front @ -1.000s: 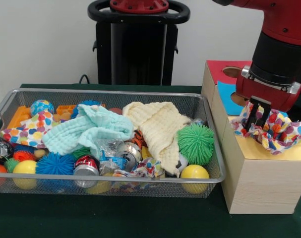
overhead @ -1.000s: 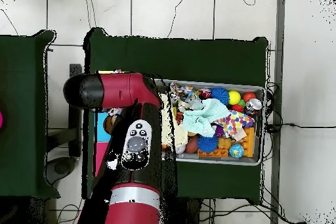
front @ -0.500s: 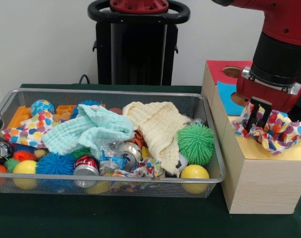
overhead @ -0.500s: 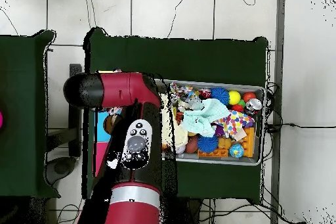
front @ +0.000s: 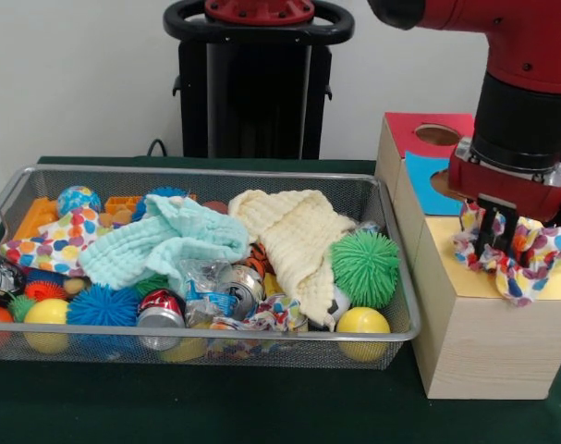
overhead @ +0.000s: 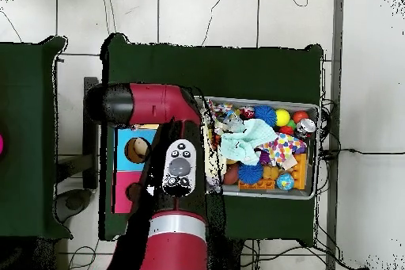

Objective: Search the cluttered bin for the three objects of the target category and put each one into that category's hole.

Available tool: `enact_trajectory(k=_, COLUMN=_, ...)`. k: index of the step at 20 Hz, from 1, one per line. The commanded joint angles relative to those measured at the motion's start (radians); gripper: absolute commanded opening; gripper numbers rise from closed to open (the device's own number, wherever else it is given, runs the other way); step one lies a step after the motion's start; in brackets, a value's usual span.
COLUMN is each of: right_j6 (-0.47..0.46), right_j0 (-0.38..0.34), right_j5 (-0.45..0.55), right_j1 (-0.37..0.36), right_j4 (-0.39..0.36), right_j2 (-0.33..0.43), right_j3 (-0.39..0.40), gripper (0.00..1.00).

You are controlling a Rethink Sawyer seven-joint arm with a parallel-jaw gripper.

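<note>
While my gripper (front: 495, 242) stays shut on the crumpled polka-dot cloth (front: 518, 257) at the right of the frame, above the yellow top of the wooden box (front: 483, 324), I should press it straight down into the hidden hole before opening.

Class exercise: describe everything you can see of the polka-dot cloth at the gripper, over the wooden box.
The polka-dot cloth is soft white fabric with red, yellow, blue and green dots. It is bunched and crumpled, pinched in the gripper, whose dark fingers press down into its middle. It sits on the yellow top section of the wooden box, folds spilling to both sides of the fingers. The overhead view hides it under the arm.
</note>
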Motion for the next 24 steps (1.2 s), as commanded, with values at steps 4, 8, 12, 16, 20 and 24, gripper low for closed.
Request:
enact_trajectory(k=4, right_j6=-0.007, right_j0=-0.117, right_j5=-0.142, right_j1=0.024, right_j4=0.071, right_j2=0.252, right_j3=0.17, gripper=0.0)
enact_trajectory(k=8, right_j6=-0.007, right_j0=-0.124, right_j5=-0.048, right_j1=0.058, right_j4=0.064, right_j2=0.252, right_j3=0.147, gripper=0.0)
enact_trajectory(k=12, right_j6=-0.004, right_j0=-0.13, right_j5=0.086, right_j1=0.074, right_j4=0.063, right_j2=0.249, right_j3=0.131, gripper=0.0)
enact_trajectory(k=16, right_j6=0.012, right_j0=-0.136, right_j5=0.201, right_j1=0.103, right_j4=0.06, right_j2=0.24, right_j3=0.102, gripper=0.0)
enact_trajectory(k=20, right_j6=0.007, right_j0=-0.135, right_j5=0.2, right_j1=0.121, right_j4=0.045, right_j2=0.232, right_j3=0.098, gripper=0.0)
enact_trajectory(k=24, right_j6=-0.002, right_j0=-0.136, right_j5=0.191, right_j1=0.125, right_j4=0.042, right_j2=0.231, right_j3=0.102, gripper=0.0)
